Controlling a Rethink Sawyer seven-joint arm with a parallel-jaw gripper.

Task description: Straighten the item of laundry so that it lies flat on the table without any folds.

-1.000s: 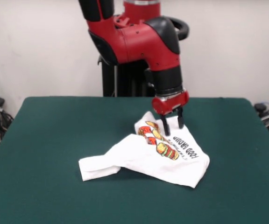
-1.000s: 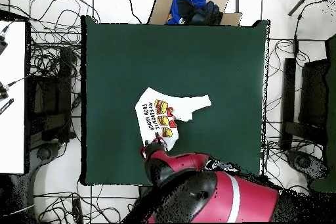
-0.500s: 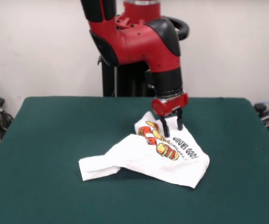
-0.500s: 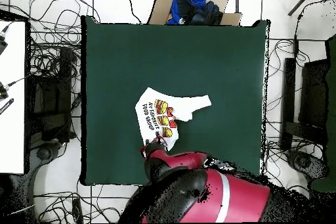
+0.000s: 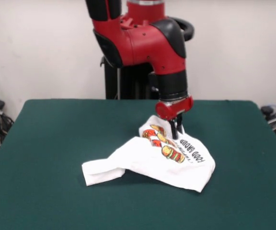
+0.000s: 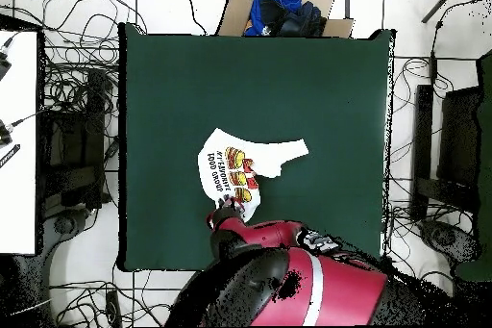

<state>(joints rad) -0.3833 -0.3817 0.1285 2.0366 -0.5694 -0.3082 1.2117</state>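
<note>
Crumpled white T-shirt on the green table, the gripper pinched shut on the cloth at its far edge

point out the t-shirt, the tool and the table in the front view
t-shirt [image 5: 143, 160], front view, on the plain white cloth left of the print
tool [image 5: 177, 130], front view, between its tips at the shirt's far edge
table [image 5: 56, 139], front view, on bare green top

The pincer has drawn its fingers together: a second ago they stood apart over the T-shirt, now they pinch the cloth at its far edge. The shirt's far edge has bunched slightly under the grip.
</note>
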